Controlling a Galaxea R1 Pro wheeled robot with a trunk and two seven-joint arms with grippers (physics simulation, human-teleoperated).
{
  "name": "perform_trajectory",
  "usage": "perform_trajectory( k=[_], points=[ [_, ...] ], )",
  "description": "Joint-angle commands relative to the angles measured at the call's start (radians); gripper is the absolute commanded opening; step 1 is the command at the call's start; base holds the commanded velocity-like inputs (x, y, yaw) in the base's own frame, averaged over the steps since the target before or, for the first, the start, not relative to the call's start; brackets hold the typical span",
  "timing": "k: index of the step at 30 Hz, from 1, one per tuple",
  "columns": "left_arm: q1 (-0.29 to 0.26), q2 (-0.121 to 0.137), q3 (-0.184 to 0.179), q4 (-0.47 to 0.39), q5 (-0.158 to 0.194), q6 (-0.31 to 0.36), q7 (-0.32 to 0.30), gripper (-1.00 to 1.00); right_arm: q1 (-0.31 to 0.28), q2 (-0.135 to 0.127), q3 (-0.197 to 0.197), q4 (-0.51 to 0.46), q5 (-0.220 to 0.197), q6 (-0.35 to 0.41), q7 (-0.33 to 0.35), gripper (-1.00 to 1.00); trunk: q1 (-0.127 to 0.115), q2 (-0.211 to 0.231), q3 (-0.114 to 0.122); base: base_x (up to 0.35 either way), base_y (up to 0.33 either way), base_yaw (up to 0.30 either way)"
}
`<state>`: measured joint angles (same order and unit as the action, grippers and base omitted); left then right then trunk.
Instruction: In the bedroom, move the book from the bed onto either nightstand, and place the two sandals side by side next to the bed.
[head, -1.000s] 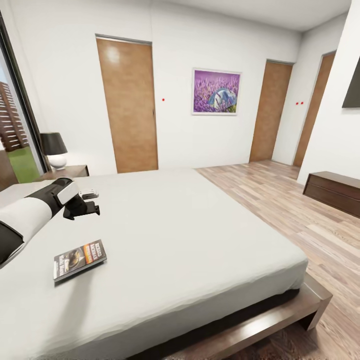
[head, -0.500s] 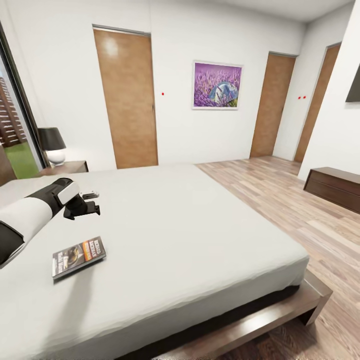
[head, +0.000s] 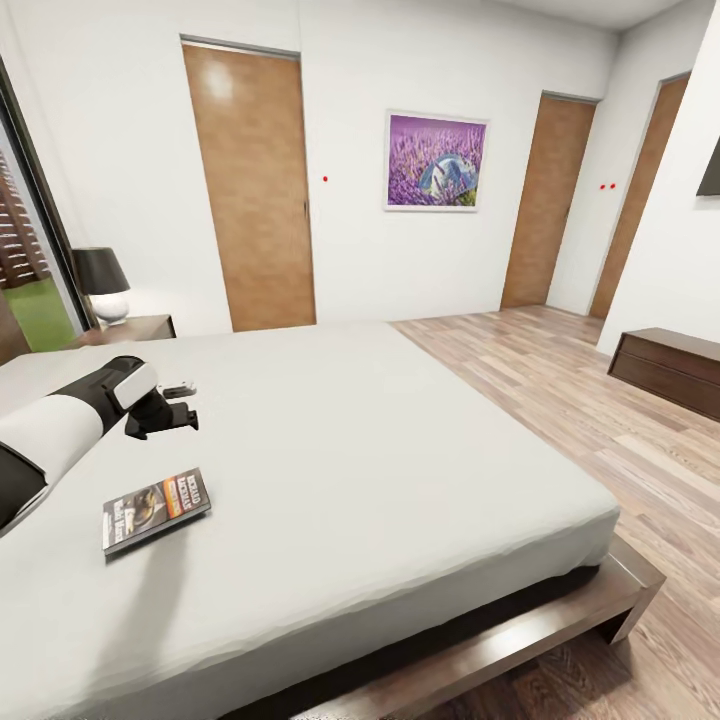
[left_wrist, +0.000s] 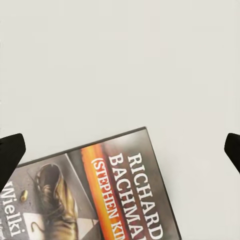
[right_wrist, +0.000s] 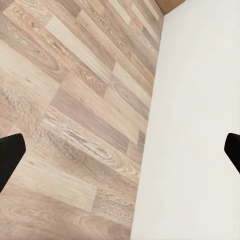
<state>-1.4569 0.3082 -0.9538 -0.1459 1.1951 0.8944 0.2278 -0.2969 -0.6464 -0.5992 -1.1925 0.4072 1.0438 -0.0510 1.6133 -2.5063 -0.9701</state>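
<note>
From the head camera, the book (head: 156, 509) lies flat on the off-white bed (head: 380, 470) near its left side, with the left end effector (head: 172, 410) hovering above the mattress just beyond it, holding nothing, and the nightstand (head: 135, 328) with a lamp (head: 104, 284) standing past the bed's far corner. The left wrist camera looks down on the book (left_wrist: 100, 192), the dark fingertips (left_wrist: 10, 155) spread wide at either edge. In the right wrist camera the right end effector's fingertips (right_wrist: 10, 152) are likewise spread apart, over wooden floor (right_wrist: 70, 110) beside a white wall (right_wrist: 200, 125).

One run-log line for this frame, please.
phase: approaching book | book: flat on bed, ungrasped | left gripper: open above it
</note>
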Motion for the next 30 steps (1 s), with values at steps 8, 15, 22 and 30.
perform_trajectory(
  k=[8,15,22,30],
  points=[
    [0.0,0.003,-0.005,-0.003,0.011,0.002,0.013,1.0,-0.001,-0.001,0.003,0.009,-0.005,0.003,-0.005,1.0,0.0,0.0,-0.001,0.0,0.0,0.0],
    [0.0,0.003,-0.005,-0.003,0.011,0.002,0.015,1.0,-0.001,0.002,0.005,0.011,-0.004,0.003,-0.003,1.0,0.002,-0.002,-0.02,0.0,0.0,0.0],
    [0.0,0.003,-0.006,-0.003,0.01,0.0,0.016,1.0,-0.001,0.005,0.008,0.013,-0.004,-0.004,-0.002,1.0,0.003,-0.002,-0.028,0.0,0.0,0.0],
    [0.001,0.003,-0.006,-0.003,0.008,0.0,0.017,1.0,-0.001,0.008,0.008,0.019,-0.005,-0.006,-0.001,1.0,0.003,-0.002,-0.028,0.0,0.0,0.0]
  ],
)
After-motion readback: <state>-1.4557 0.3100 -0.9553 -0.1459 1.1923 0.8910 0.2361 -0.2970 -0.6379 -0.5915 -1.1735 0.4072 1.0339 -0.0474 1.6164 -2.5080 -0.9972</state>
